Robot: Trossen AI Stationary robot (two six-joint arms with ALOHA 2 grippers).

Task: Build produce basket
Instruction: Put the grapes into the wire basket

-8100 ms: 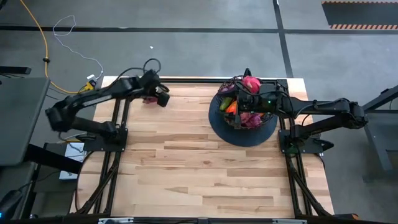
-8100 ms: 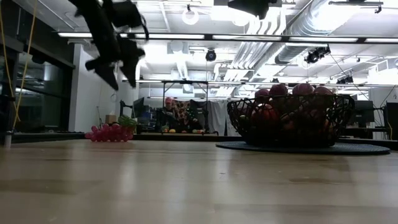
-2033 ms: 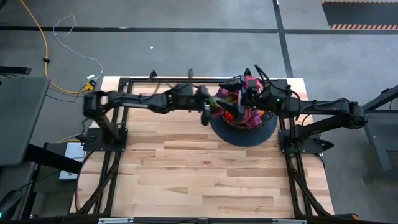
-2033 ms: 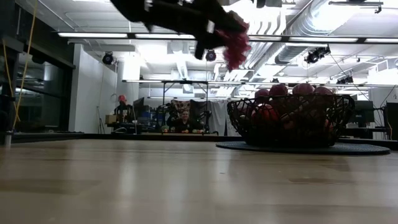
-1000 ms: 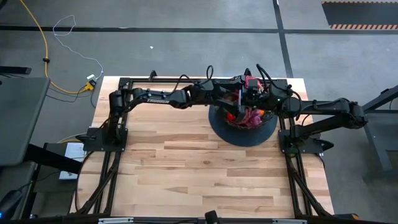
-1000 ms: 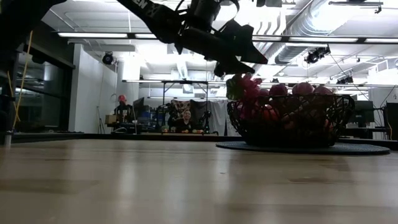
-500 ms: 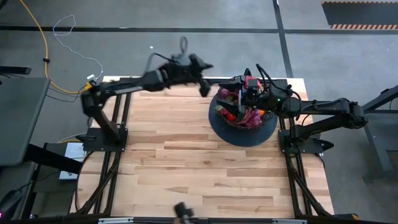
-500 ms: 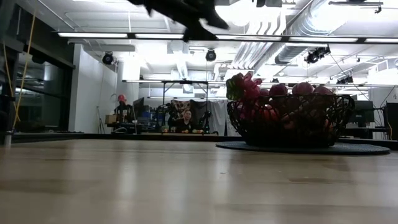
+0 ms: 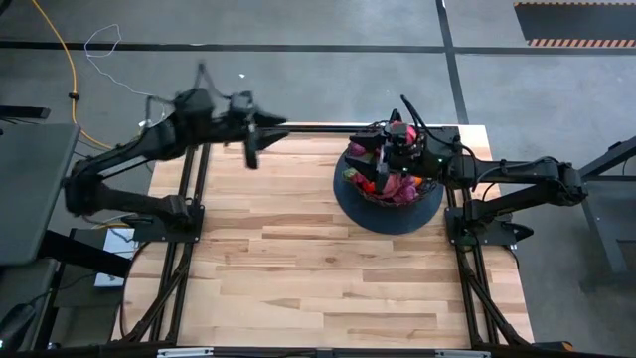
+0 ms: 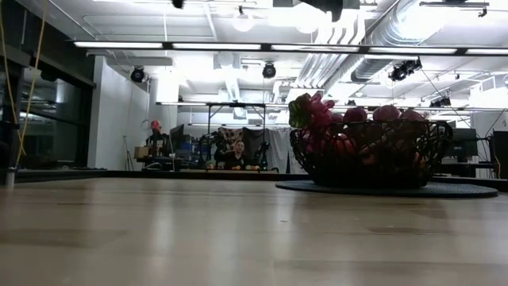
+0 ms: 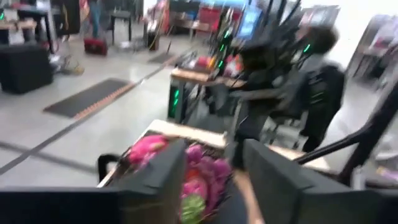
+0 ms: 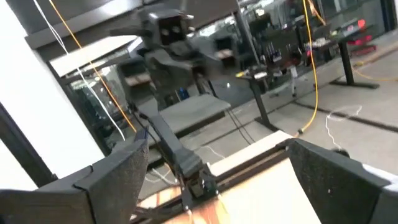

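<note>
The basket (image 9: 389, 182) sits on its dark disc at the far right of the table (image 9: 298, 268), heaped so high that a pink grape bunch (image 10: 313, 111) overhangs its rim and could tip out onto the table at a knock. The right gripper (image 9: 383, 159) hovers well above that heap, fingers wide apart and empty. The left gripper (image 9: 250, 151) hangs over the far left edge, blurred; its fingers (image 11: 155, 180) seem apart and empty.

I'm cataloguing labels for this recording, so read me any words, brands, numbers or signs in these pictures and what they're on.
No text can be read in any view.
Left arm: motion-blurred, no lettering legible.
Screens and gear behind the basket in the left wrist view: too blurred to read.
Room signs in the low view: too small to read.
</note>
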